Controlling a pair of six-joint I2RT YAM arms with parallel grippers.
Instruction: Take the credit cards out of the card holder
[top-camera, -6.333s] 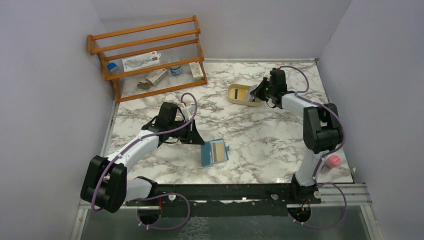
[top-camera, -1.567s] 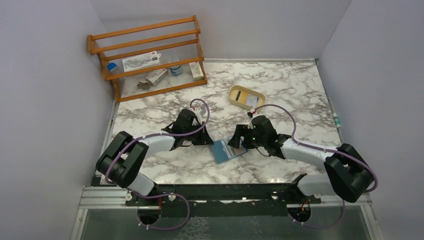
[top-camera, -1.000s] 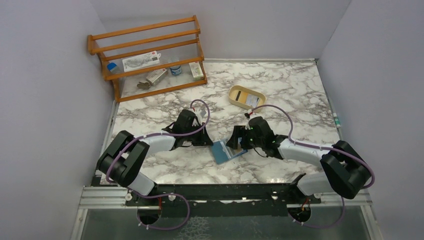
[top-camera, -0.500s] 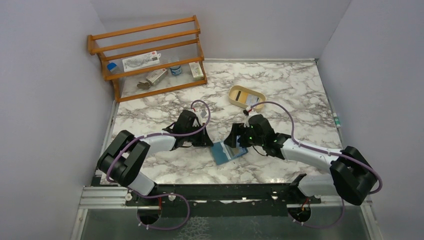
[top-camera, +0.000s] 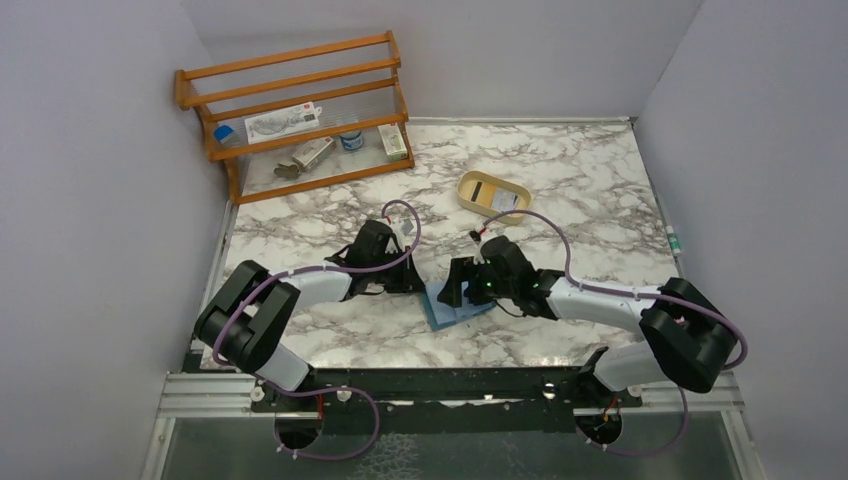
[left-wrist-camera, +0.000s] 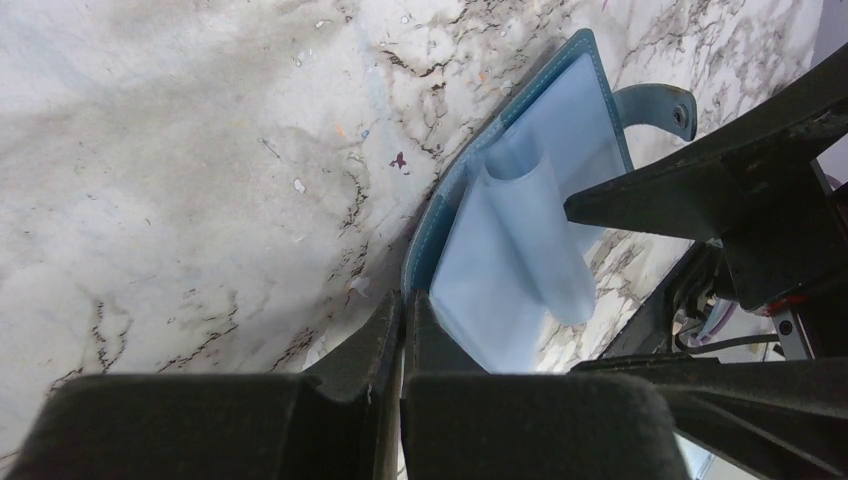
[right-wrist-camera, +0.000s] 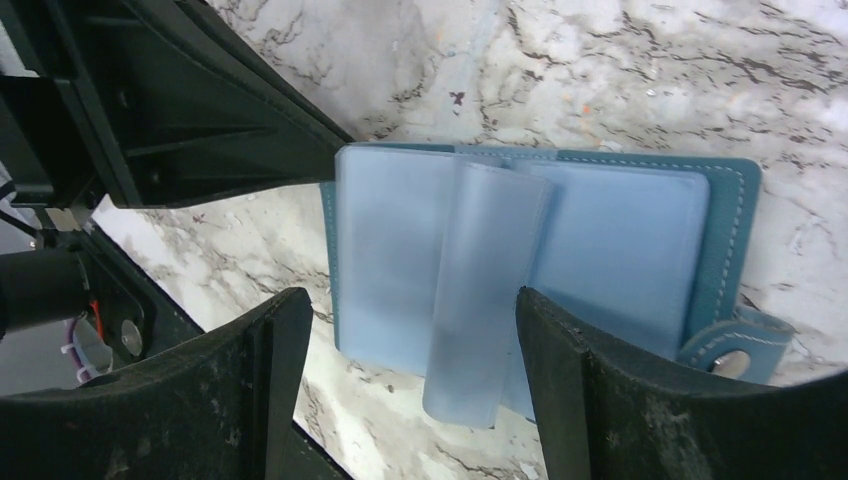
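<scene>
An open teal card holder (right-wrist-camera: 725, 230) lies flat on the marble surface (top-camera: 560, 180) between the two arms. The left gripper (left-wrist-camera: 403, 300), jaws closed together, rests its tips at the holder's edge opposite the snap tab (right-wrist-camera: 735, 360), apparently pinning it. The right gripper (right-wrist-camera: 410, 300) hovers above, jaws wide and empty, straddling an upcurled pale blue leaf (right-wrist-camera: 480, 300), one of the holder's clear sleeve pages. Best to pinch only that leaf's free edge and turn it over like a page.
</scene>
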